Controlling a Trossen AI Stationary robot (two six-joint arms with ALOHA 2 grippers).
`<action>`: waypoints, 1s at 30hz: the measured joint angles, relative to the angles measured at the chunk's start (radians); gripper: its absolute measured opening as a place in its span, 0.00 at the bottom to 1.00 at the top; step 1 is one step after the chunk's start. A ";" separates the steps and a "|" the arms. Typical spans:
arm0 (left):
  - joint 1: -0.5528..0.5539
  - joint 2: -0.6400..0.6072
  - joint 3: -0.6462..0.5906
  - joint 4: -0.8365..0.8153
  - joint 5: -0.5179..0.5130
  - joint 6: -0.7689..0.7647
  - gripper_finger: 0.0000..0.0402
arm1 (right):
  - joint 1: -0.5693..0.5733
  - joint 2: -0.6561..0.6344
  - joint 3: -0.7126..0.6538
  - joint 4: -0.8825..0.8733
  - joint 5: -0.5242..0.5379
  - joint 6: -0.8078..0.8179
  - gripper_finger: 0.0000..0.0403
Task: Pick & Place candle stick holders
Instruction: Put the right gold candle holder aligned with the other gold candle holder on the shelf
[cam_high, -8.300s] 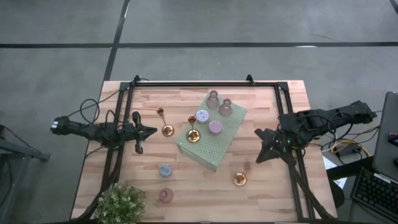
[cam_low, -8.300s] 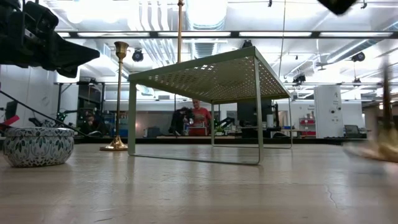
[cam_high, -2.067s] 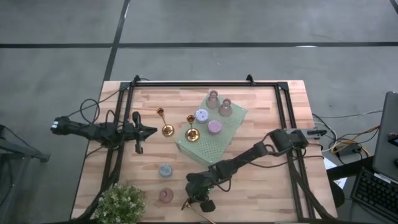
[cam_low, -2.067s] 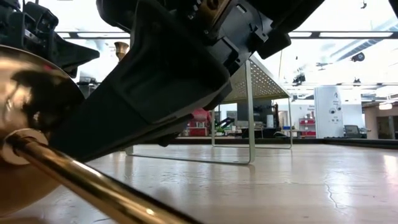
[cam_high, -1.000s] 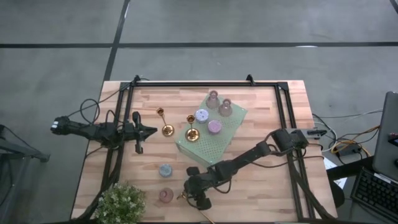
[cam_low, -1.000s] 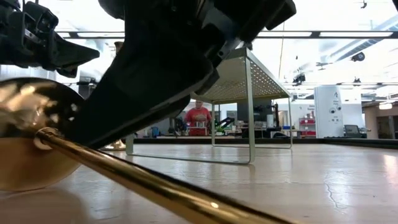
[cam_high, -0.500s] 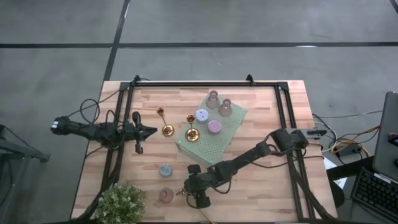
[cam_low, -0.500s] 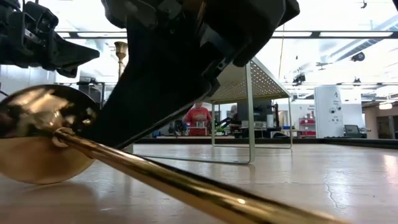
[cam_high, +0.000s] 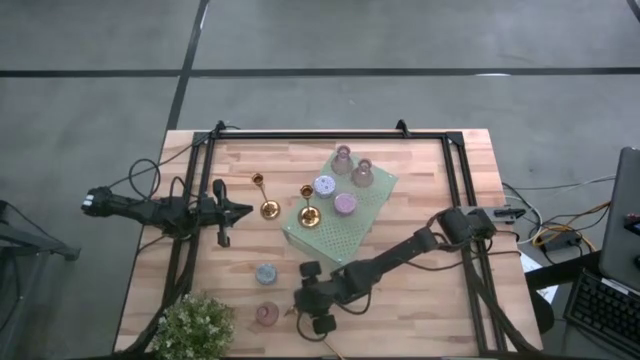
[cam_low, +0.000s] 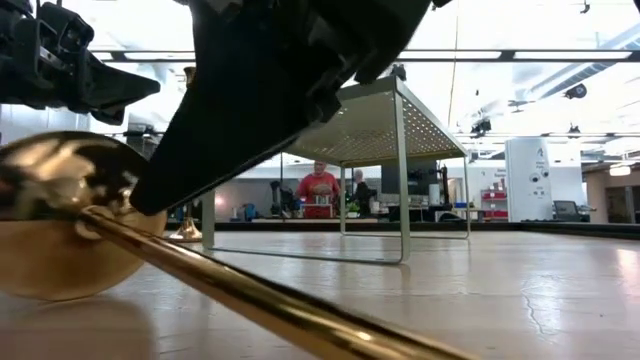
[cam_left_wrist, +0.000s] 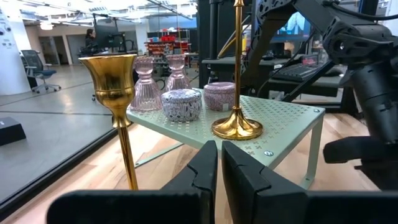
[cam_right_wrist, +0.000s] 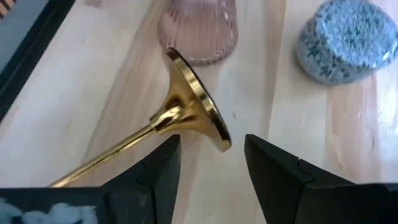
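Gold candlestick: lying on its side on the bare table near the front edge, round base toward the pink holder and pale blue holder. A second ago its base sat nearer the front; it has slid toward the pink holder.

Right gripper: fingers parted, straddling the base, gripping nothing. Judgement: pick unfinished; candlestick still needs grasping and standing.

Left gripper: closed, empty, waiting beside another gold candlestick.

Bright overhead lighting; near gold candlestick blurred, glaring.
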 joint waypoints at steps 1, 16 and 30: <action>0.000 0.000 0.000 0.000 0.000 0.000 0.07 | 0.002 0.000 0.004 -0.001 0.000 -0.014 0.43; 0.000 0.000 0.000 0.000 0.000 0.000 0.07 | 0.004 0.000 0.020 0.031 -0.004 -0.196 0.40; 0.000 0.000 0.000 0.000 0.000 0.000 0.07 | -0.006 -0.001 0.016 0.051 -0.096 -0.260 0.06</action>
